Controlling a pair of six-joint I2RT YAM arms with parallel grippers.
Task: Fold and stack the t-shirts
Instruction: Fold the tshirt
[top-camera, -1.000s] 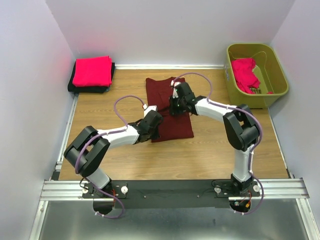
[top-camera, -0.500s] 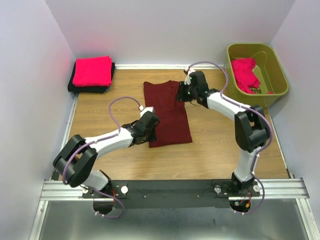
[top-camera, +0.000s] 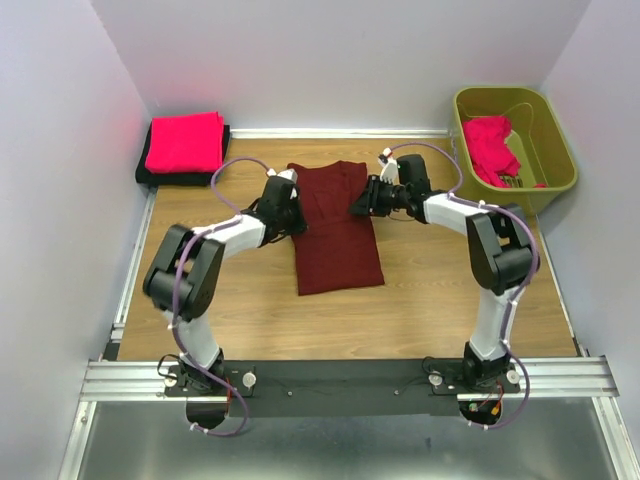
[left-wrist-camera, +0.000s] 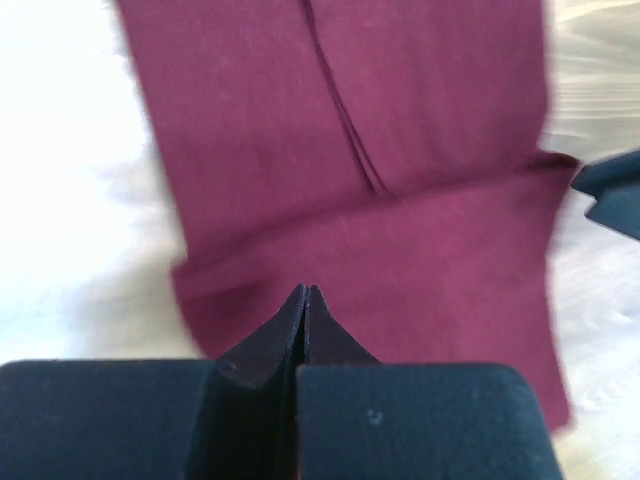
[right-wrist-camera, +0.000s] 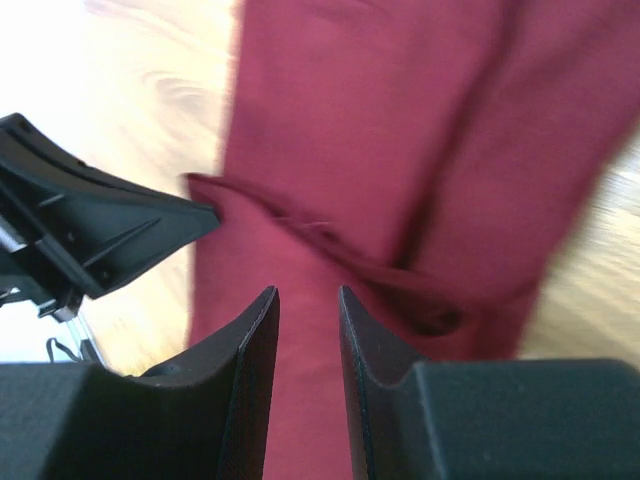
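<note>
Both arms have shifted in the last second. My left end effector (top-camera: 292, 210) has travelled from the near left corner of the maroon shirt (top-camera: 338, 250) up to its left edge, and my right end effector (top-camera: 364, 202) has turned and risen a little near the right edge. The shirt itself now lies straighter than it did.

Nearest me is the shirt's near hem, flat on the counter (top-camera: 430, 300) and untouched. The shirt is a long strip whose long axis runs from near to far, roughly midway between my two bases.

Farther up, at the strip's far half, my end effectors face each other across its width. The left one has its fingers pressed together at the cloth's edge; I cannot tell whether any fabric is pinched. The right one has its fingers apart with nothing between them, just over the right edge.

Each side is about as close to its own edge, so I judge a crosswise fold, far end toward near hem, needs both.

Farthest off, a folded pink shirt (top-camera: 185, 142) lies on a black shirt (top-camera: 175, 179) at the far left, closer to my left arm. At the far right, the bin (top-camera: 562, 150) holds a loose pink shirt (top-camera: 488, 140).
</note>
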